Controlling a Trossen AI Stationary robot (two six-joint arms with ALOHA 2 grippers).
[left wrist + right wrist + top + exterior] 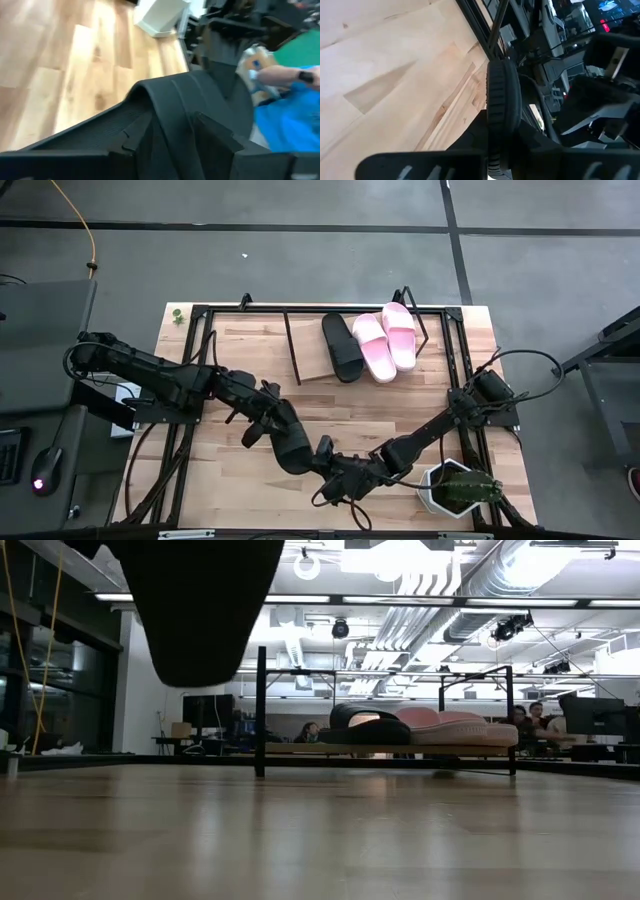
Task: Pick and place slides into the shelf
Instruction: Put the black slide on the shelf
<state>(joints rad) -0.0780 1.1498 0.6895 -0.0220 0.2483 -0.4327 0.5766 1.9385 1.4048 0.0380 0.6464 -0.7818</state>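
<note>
Left end effector (278, 430) at the near middle of the desk (400, 410), pressed against the fourth black slide (295, 450); grip or release not to be told from any view. Slide raised off the desk, long axis slanting from the left arm toward the right arm. Right end effector (332, 468) just beside it, closed narrow on the slide's sole edge, to judge from the right wrist view; looks like a handover between the arms.

Shelf (312, 358) well apart, straight across the desk at the far edge; left part of its board bare, then the shelved black slide (343, 345), then two pink slides (385, 340) touching side by side, all with long axes pointing across the board. Bare slot probably the target, a little nearer the left arm's side; slide likely to need turning to match its neighbours. White plant pot (450, 490) at far right, close under the right arm.

High view alone shows both arms meeting; low view shows the shelf's load level and only a dark mass hanging above; right wrist view shows the sole (502, 95) edge-on; left wrist view shows the strap (190, 115).
</note>
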